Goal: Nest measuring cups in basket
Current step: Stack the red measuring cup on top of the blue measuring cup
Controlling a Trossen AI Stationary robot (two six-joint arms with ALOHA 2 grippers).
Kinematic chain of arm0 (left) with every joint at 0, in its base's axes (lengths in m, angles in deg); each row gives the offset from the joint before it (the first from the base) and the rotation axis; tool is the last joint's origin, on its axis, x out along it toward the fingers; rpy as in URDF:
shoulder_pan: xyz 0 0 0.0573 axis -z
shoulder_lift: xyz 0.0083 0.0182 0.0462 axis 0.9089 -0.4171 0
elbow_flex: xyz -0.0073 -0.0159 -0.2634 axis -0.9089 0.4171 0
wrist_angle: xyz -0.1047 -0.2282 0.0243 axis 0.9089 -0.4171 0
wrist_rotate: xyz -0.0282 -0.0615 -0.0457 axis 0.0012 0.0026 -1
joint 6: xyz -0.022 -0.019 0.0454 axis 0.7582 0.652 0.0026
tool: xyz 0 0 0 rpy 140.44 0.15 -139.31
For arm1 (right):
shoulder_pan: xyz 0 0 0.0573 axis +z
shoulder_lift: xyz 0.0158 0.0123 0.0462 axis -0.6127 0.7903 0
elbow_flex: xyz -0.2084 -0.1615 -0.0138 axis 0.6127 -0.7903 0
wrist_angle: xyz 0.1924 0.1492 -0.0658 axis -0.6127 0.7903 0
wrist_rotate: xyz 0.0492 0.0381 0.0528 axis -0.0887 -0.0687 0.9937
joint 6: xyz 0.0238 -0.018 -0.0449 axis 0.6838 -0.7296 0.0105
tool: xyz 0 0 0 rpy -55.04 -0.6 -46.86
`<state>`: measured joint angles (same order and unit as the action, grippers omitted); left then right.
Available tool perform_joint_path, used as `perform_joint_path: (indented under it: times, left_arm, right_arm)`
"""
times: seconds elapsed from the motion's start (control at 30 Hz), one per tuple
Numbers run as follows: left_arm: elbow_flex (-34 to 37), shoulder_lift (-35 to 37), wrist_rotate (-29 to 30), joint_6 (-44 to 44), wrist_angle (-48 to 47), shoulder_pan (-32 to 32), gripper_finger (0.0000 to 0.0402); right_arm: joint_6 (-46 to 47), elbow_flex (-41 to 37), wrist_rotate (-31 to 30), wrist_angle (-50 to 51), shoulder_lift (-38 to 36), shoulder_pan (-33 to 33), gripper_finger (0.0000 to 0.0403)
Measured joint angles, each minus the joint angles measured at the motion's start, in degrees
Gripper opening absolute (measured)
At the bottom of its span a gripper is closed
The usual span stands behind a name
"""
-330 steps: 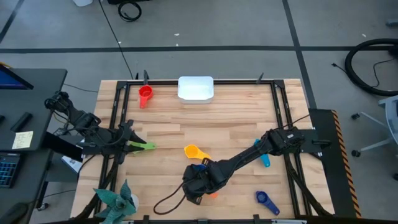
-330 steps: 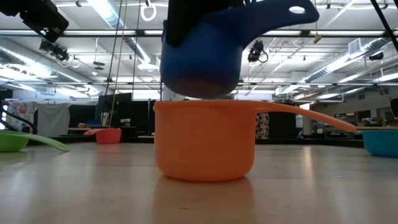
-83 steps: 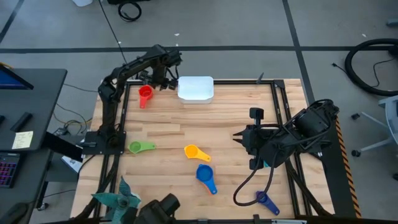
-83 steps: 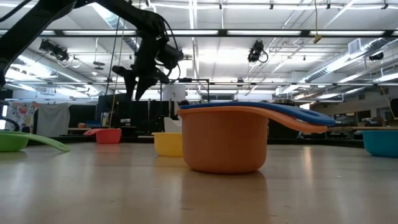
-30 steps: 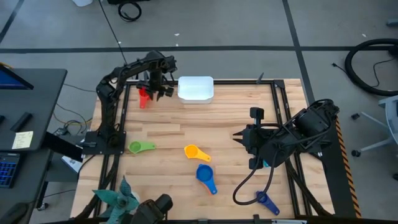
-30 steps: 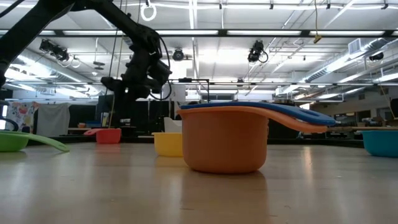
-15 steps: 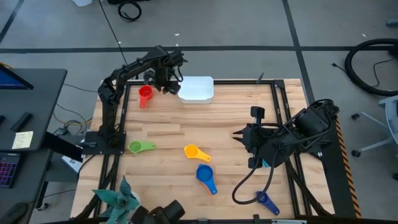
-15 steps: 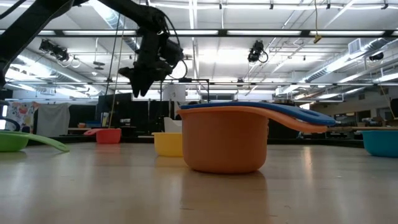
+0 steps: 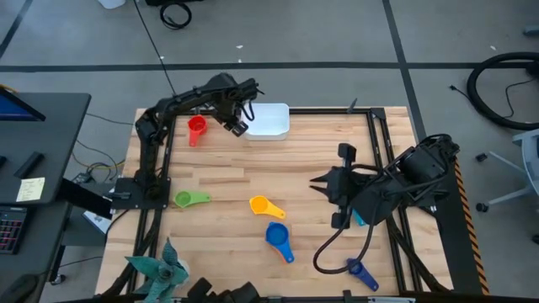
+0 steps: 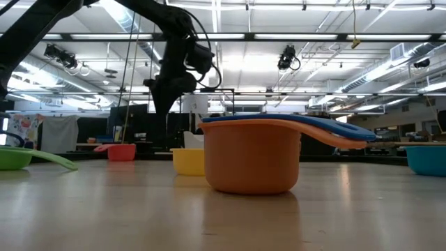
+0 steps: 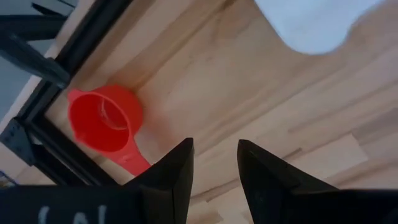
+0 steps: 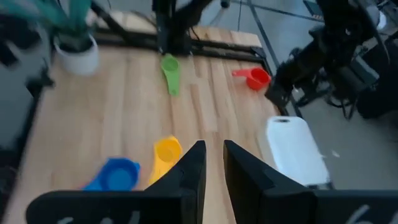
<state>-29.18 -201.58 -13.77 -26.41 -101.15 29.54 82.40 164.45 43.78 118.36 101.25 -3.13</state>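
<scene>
Measuring cups were scattered all over the counter [image 9: 320, 151] at this point, none in the basket [image 9: 266, 119] as far as I could see.

Nearest the front edge lay the dark blue cup [image 9: 361, 273]. A bit further in, the blue cup [image 9: 277, 236] sat over an orange one [image 10: 252, 164] that only the low view showed. Then came the yellow cup [image 9: 262, 204] mid-counter and the green cup [image 9: 190, 199] off to the left. A light blue cup [image 10: 426, 159] was tucked mostly under the right arm.

The right claw [image 9: 317, 183] hung over the counter's right half, fingers [image 12: 193, 163] apart by a narrow slot and gripping nothing, moving inward to the left.

Way at the back, the red cup [image 9: 196, 127] sat in the far left corner, with the white basket beside it along the far edge. The left claw [image 9: 237, 126] hovered between the two, just off the basket's left wall. Its fingers [image 11: 176, 174] were parted and empty.

The bit that matters: the red cup lay to the left of that claw, handle trailing toward the front of the counter. The left arm was by far the nearer one. My guess is it needs to swing back left and come down across the handle.
</scene>
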Motion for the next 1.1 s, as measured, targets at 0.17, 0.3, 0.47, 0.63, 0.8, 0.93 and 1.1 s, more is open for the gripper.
perform_joint_path:
  times: [0.17, 0.3, 0.47, 0.63, 0.8, 0.93, 1.1]
  left_arm:
    - [3.1, 0.0, 0.0, 2.5, 0.4, -0.5, 0.013]
    - [6.9, 0.0, 0.0, 7.8, 1.7, -2.8, 0.013]
    - [11.6, -0.1, 1.0, 13.6, 7.8, -6.4, 0.013]
    - [12.6, -0.1, 2.5, 16.0, 11.8, -8.1, 0.013]
    - [12.6, -0.1, 7.4, 16.6, 13.8, -8.2, 0.013]
    - [12.6, -0.1, 8.8, 16.7, 13.6, -8.2, 0.013]
    - [12.7, -0.1, 8.9, 17.8, 13.4, -8.2, 0.013]
  right_arm:
    - [-0.1, 0.0, -0.3, -10.0, 0.0, 0.0, 0.0062]
    - [-1.5, 0.0, -0.2, -16.0, 0.0, 0.0, 0.0062]
    - [-2.9, 0.0, 0.0, -17.0, 0.0, 0.0, 0.0062]
    - [-5.0, 0.0, 0.0, -17.0, 0.0, 0.0, 0.0062]
    - [-5.4, 0.0, 0.0, -17.0, 0.0, 0.0, 0.0062]
    - [-6.2, 0.1, 0.0, -18.0, -0.2, 0.0, 0.0062]
    - [-6.9, 0.1, 0.0, -18.8, -0.2, 0.0, 0.0062]
